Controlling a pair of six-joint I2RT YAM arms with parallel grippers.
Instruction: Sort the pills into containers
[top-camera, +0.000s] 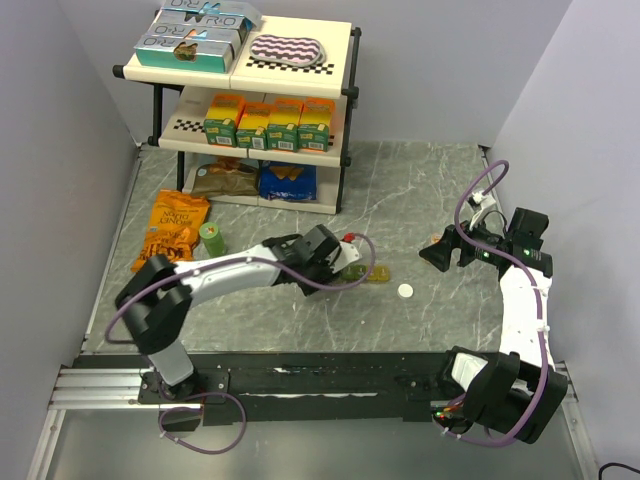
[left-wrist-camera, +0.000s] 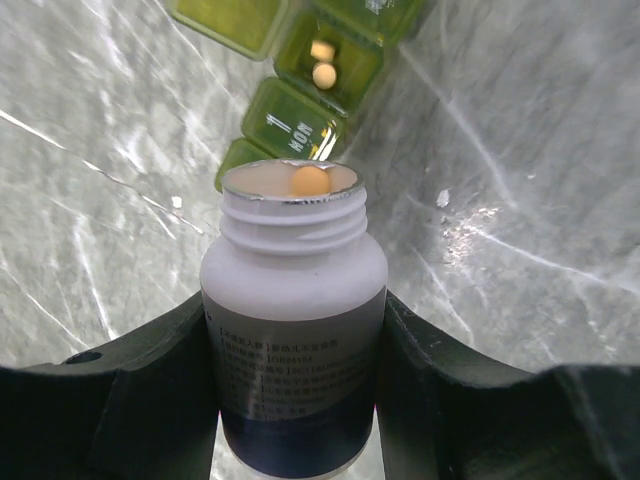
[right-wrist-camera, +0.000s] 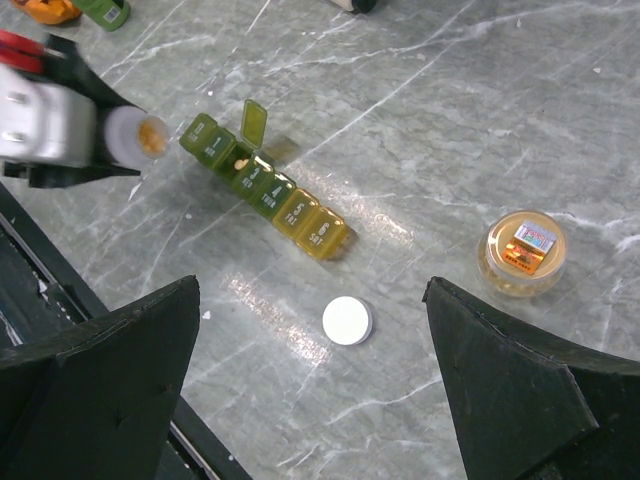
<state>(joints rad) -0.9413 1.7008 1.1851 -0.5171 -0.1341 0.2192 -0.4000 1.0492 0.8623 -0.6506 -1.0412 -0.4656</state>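
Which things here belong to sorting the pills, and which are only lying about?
For the job:
- pill bottle, uncapped
- pills
- containers
- white cap

Lying about:
- round jar, apart from the rest
- green bottle
- snack bag
- shelf with its boxes

Overhead, the left gripper (top-camera: 340, 262) covers most of the pill organizer (top-camera: 379, 273); only its yellow end and some green beside it show. In the left wrist view, the organizer runs off the top edge, the pill bottle (left-wrist-camera: 293, 300) masks one compartment, and its label print (left-wrist-camera: 295, 365) is illegible.
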